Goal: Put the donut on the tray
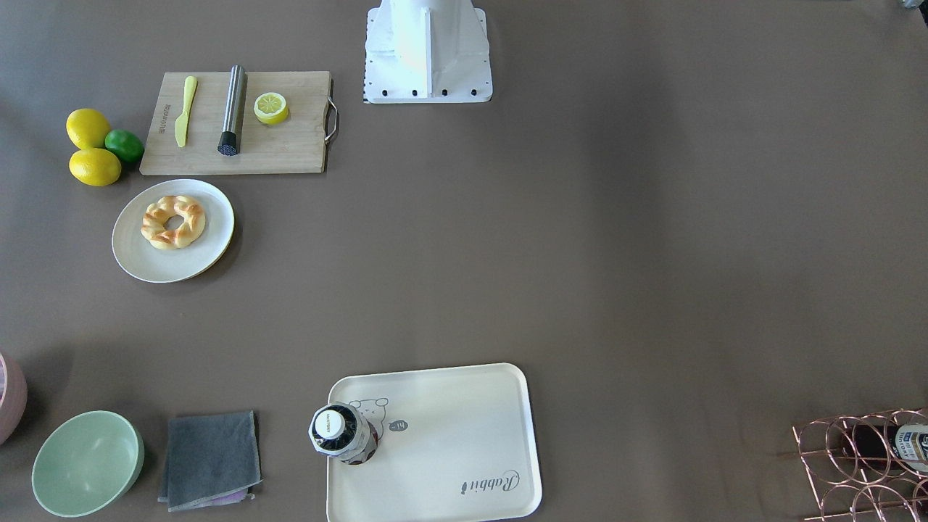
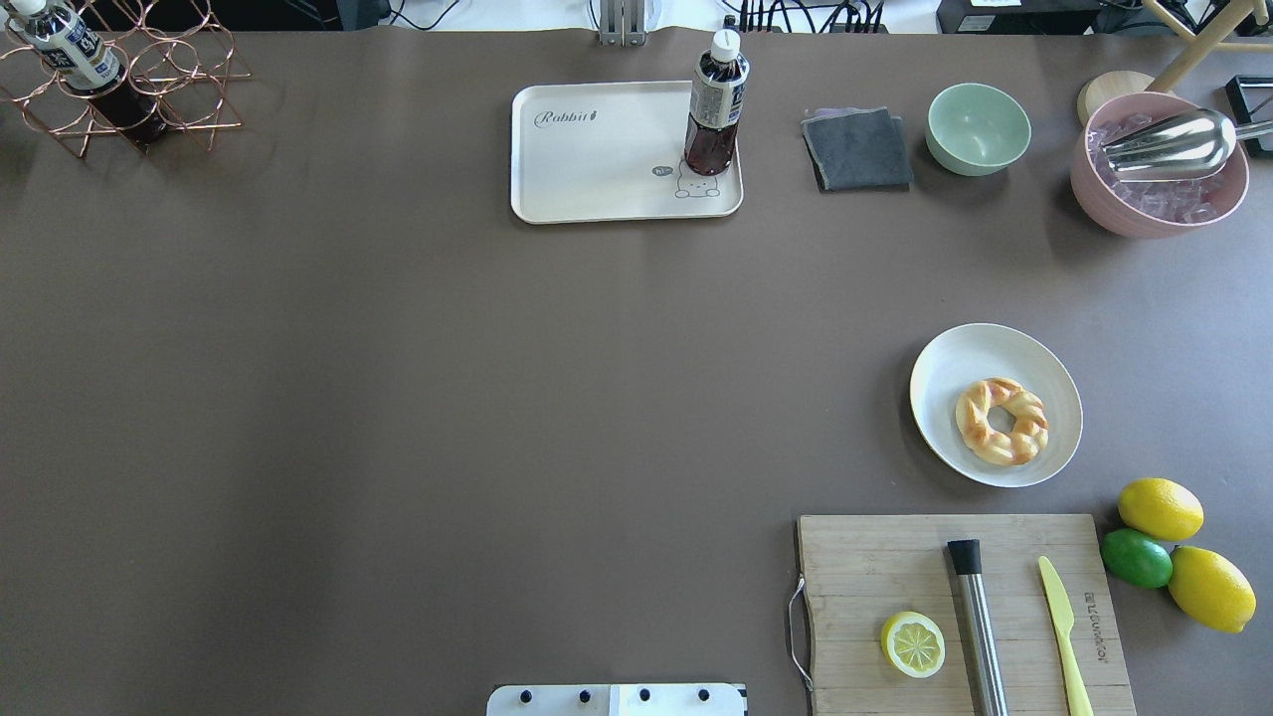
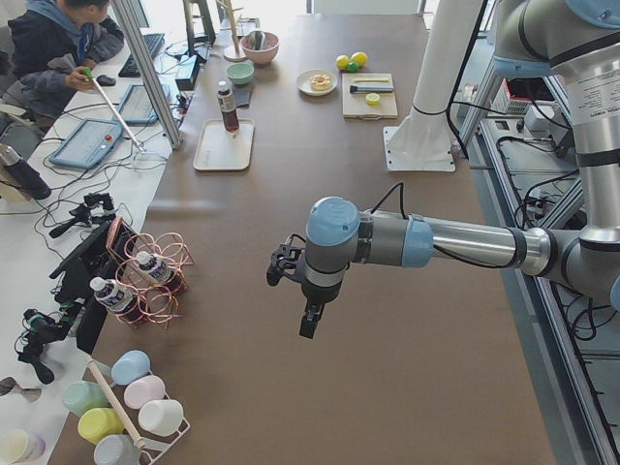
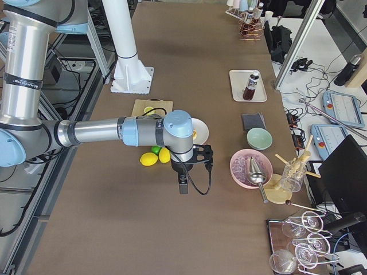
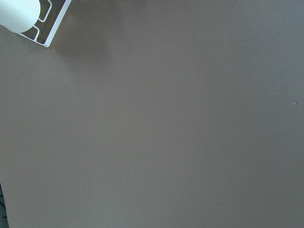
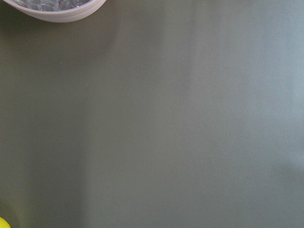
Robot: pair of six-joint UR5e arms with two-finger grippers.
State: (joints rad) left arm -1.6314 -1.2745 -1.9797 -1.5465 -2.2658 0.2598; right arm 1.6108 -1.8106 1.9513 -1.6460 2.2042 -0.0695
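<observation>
The golden-brown braided donut [image 1: 172,222] lies on a round white plate [image 1: 181,264]; the overhead view shows the donut [image 2: 1001,421] at the right. The cream "Rabbit" tray [image 1: 449,428] lies at the table's far side in the overhead view [image 2: 597,159], with a dark drink bottle [image 2: 714,104] standing on its bear corner. My left gripper [image 3: 308,325] shows only in the exterior left view, hanging over bare table. My right gripper [image 4: 182,186] shows only in the exterior right view, near the lemons. I cannot tell whether either is open or shut.
A wooden cutting board [image 2: 875,577] carries a lemon half [image 2: 913,643], a steel tool and a yellow knife. Two lemons and a lime [image 2: 1137,557] lie beside it. A grey cloth [image 2: 857,149], green bowl [image 2: 978,127], pink ice bowl [image 2: 1144,214] and wire bottle rack [image 2: 149,89] line the far edge.
</observation>
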